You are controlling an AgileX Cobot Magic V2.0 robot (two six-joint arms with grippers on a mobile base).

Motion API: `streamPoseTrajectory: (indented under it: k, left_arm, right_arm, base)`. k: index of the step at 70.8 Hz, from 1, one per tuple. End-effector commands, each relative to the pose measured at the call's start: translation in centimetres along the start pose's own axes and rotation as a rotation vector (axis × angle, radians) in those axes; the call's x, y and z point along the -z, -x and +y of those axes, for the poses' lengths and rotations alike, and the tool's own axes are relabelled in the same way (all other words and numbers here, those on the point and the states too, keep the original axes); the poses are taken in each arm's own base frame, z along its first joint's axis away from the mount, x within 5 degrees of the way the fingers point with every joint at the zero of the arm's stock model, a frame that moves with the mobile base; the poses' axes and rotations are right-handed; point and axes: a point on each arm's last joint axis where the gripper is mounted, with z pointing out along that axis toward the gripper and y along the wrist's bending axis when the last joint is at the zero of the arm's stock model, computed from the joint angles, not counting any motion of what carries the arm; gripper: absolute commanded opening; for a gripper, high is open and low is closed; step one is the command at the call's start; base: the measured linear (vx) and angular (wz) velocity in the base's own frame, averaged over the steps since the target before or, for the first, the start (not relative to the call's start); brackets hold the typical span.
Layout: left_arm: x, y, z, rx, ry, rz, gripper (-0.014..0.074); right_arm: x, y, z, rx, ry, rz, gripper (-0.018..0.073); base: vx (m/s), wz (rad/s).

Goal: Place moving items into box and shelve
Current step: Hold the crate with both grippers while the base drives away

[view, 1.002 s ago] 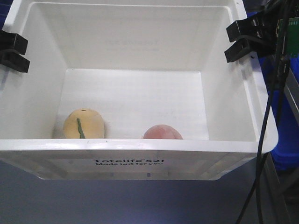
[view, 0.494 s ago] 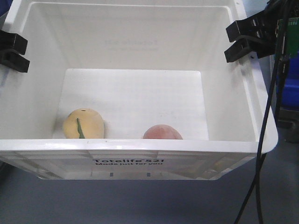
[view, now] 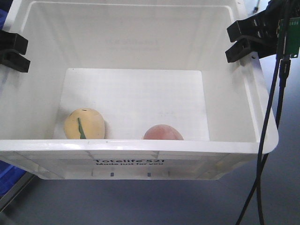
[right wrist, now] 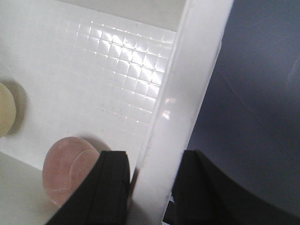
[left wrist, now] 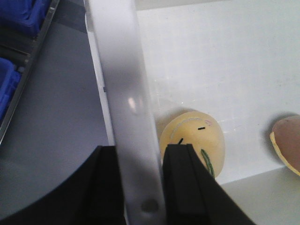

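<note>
Pinching the side walls of the box (view: 140, 146), both hands carry it over grey floor (view: 140, 206).

Left hand (view: 11, 51) clamps the left wall near its top rim, one finger inside and one outside. The left wrist view shows both fingers of that hand (left wrist: 140, 157) pressed flat against the wall. Right hand (view: 243, 41) does the same on the right wall. In the right wrist view that hand (right wrist: 152, 161) straddles the rim, closed onto it.

Edges: the front rim with black print faces the camera and the back wall is far. A black cable (view: 267, 140) hangs just outside the right front corner. Blue bins (left wrist: 18, 18) and a metal rail lie outside the left wall, and a blue corner (view: 9, 176) shows below the front left edge. Grey floor is open beyond the right wall.

Inside, the white base is bare across the middle and back. The yellow toy (view: 84, 124) lies at the front left, near the front wall. It lies below and just inboard of the left hand's inner finger (left wrist: 187, 178). The pink toy (view: 162, 132) sits front centre against the front wall, apart from the yellow one. It is low beside the right hand's inner finger (right wrist: 110, 183), not touching.
</note>
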Motion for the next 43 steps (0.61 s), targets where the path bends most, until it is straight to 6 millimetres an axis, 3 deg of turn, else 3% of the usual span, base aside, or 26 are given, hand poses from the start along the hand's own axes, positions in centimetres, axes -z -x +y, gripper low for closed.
streamPoseTrajectory:
  k: [1,43]
  left_arm:
    - [2.56,0.81,-0.96,-0.008,-0.064,-0.171,-0.0017]
    - [2.56,0.81,-0.96,-0.008,-0.064,-0.171,-0.0017]
  right_arm:
    - [2.72,0.65,1.17,0.027,0.055,-0.163,-0.0011]
    - [2.73,0.68,1.17,0.027,0.055,-0.166,-0.0011]
  base:
    - [0.17,0.67]
    - [0.09,0.64]
